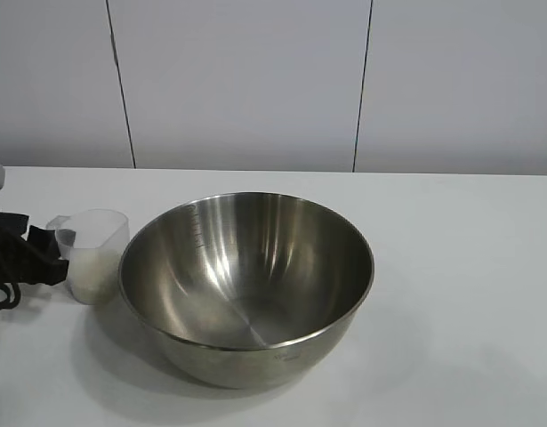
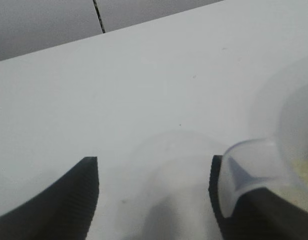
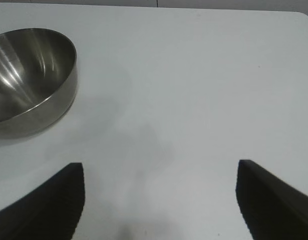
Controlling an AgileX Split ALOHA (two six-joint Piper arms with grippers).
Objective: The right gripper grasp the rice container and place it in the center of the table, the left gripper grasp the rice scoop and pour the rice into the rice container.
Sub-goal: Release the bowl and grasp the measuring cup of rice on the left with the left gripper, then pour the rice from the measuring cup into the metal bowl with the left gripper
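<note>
Rice container sits empty mid-table, so R's part looks done; right gripper idles wide open, well apart from it. Left gripper at the table's left edge: fingers straddle rice scoop handle, grip can't tell. Rice clearly visible; lift + pour left.

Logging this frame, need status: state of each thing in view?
rice container: upright, empty, mid-table
rice scoop: upright beside the container, rice inside
left gripper: at the scoop's handle, grip unclear
right gripper: open, empty, away from the container
table: white
</note>
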